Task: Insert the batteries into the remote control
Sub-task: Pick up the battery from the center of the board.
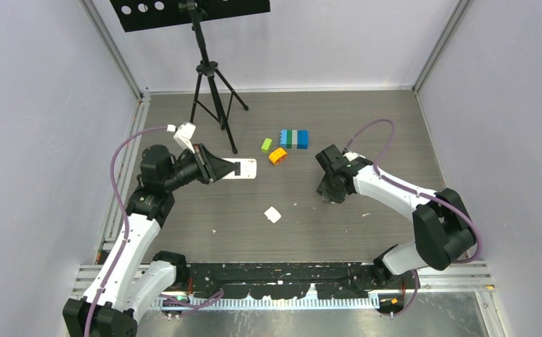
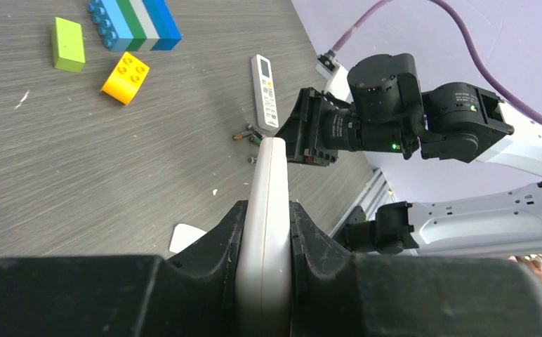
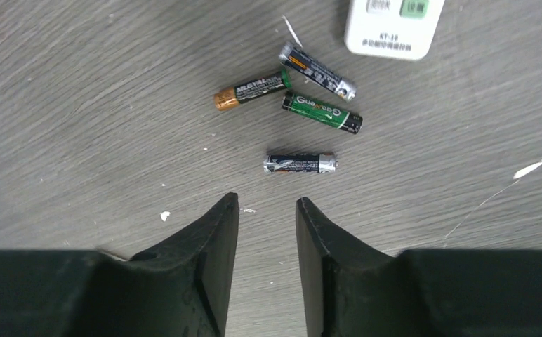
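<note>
Right gripper (image 3: 267,203) hangs over the table (image 3: 78,105) with its jaws parted and nothing between them. Left gripper (image 2: 268,210) is clenched on the remote control (image 2: 272,175), holding it edge-on above the surface. Whether the battery bay is uncovered cannot be told from these views.

Location of items: four batteries (image 3: 321,111) lie loose on the table just ahead of the right fingertips. Three sit in a close cluster just below the end of a second remote (image 3: 393,24), which lies flat. The nearest battery (image 3: 300,163) lies alone, apart from the cluster and closest to the jaws.

Handling assessment: each cell is judged light, rigid and smooth-sleeved, so it is likely to roll or squirt out under an off-centre pinch. The lone cell is the best candidate, since no neighbour crowds it. It lies lengthwise across the jaw gap, so the pads would meet its ends. A wrist turn is advised, so that the pads take the barrel at mid-length, across its sides. Moderate pressure should be enough.
</note>
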Available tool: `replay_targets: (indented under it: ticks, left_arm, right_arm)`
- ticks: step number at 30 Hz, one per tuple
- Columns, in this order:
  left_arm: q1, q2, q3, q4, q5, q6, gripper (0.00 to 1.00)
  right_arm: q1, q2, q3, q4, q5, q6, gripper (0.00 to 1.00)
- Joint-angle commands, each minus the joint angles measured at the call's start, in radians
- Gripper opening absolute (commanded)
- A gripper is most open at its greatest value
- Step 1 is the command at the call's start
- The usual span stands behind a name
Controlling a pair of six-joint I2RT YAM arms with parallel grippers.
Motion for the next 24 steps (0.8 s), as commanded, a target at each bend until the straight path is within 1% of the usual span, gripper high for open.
replay_targets:
  ticks: [1, 7, 11, 19, 24]
  left_arm:
    - [-0.003, -0.061, -0.023, 0.068, -0.052, 0.016, 0.0]
    - [-0.003, -0.07, -0.025, 0.06, -0.053, 0.02, 0.0]
    - [-0.003, -0.078, -0.028, 0.057, -0.06, 0.02, 0.0]
    - [-0.004, -0.071, -0.023, 0.044, -0.068, 0.028, 0.0]
    - [-0.005, -0.07, -0.017, 0.026, -0.084, 0.034, 0.0]
  right_arm:
    - [-0.002, 0.04, 0.016, 0.024, 0.026, 0.188, 0.44]
    - [-0.002, 0.096, 0.031, 0.009, 0.071, 0.301, 0.46]
    - [-0.004, 0.123, 0.04, -0.025, 0.089, 0.343, 0.46]
    - [-0.015, 0.112, 0.017, -0.019, 0.174, 0.381, 0.45]
    - [-0.033, 0.133, 0.01, -0.024, 0.155, 0.378, 0.45]
